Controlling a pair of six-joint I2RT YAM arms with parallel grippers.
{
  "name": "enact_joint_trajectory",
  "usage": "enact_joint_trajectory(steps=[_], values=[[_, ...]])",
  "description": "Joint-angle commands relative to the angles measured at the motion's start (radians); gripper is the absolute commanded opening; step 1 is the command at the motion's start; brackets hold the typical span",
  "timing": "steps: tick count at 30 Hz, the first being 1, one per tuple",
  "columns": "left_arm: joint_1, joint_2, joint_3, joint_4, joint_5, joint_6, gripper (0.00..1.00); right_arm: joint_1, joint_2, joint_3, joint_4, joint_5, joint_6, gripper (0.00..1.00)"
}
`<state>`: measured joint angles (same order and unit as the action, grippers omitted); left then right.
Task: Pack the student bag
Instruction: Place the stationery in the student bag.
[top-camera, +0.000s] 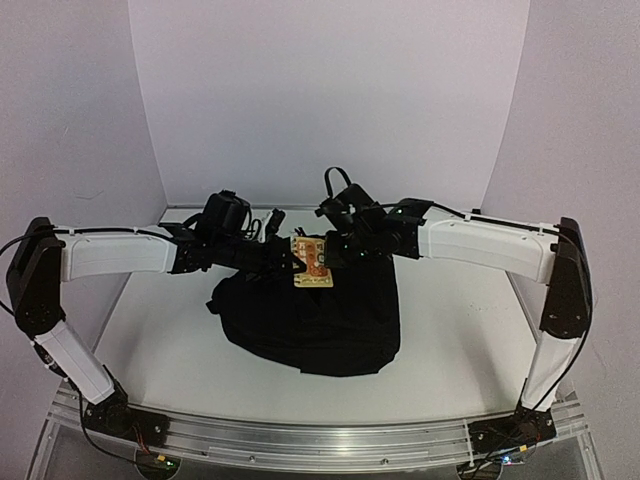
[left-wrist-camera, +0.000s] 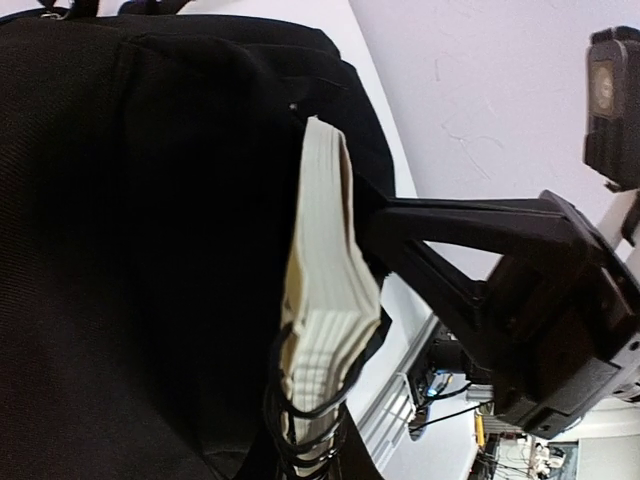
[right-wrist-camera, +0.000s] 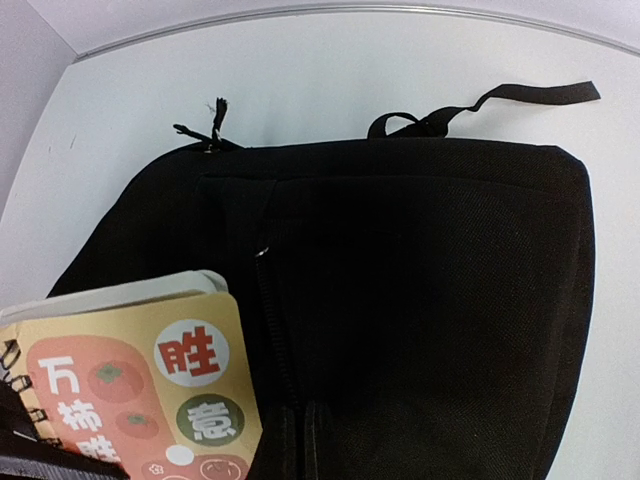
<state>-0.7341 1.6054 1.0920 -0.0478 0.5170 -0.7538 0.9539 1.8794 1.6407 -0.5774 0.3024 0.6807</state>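
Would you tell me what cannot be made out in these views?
Opening of the student bag: top view, hidden behind the notebook and arms.
Notebook's lower cover: right wrist view, cut by the bottom edge.
Far finger of the left gripper: left wrist view, lost against black fabric.
Fingers of the right gripper: right wrist view, hard to tell from the black bag.

looked like a robotics lab test cell. left arm (top-camera: 110, 255) and right arm (top-camera: 490, 245) were bolted to an aluminium rail (top-camera: 320, 440) on the near edge of a white table (top-camera: 160, 350). blank panels (top-camera: 330, 90) boxed it in on three sides. loose cables (top-camera: 140, 445) trailed off the bases, and wiring clutter (left-wrist-camera: 445, 385) sat beyond the table.
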Motion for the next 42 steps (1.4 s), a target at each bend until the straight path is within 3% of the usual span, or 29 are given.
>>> enact_joint_trajectory(steps=[1, 10, 15, 24, 30, 33, 42], values=[[0.000, -0.010, 0.041, -0.056, -0.111, 0.061, 0.00, -0.003, -0.085, -0.002, 0.029, -0.006, -0.002, 0.00], [-0.001, -0.023, 0.041, -0.173, -0.235, 0.113, 0.00, -0.004, -0.085, -0.001, 0.040, -0.034, -0.009, 0.00], [-0.011, -0.003, 0.045, -0.146, -0.194, 0.130, 0.00, -0.005, -0.077, 0.001, 0.043, -0.050, -0.009, 0.00], [-0.041, -0.008, 0.092, -0.310, -0.400, 0.227, 0.00, -0.010, -0.092, -0.001, 0.045, -0.050, -0.013, 0.00], [-0.041, -0.041, 0.081, -0.336, -0.445, 0.252, 0.00, -0.014, -0.095, -0.007, 0.045, -0.053, -0.014, 0.00], [-0.042, -0.038, 0.073, -0.313, -0.425, 0.251, 0.00, -0.014, -0.094, -0.006, 0.045, -0.062, -0.014, 0.00], [-0.065, 0.046, 0.070, -0.147, -0.139, 0.174, 0.00, -0.016, -0.082, 0.028, 0.052, -0.117, -0.003, 0.00]])
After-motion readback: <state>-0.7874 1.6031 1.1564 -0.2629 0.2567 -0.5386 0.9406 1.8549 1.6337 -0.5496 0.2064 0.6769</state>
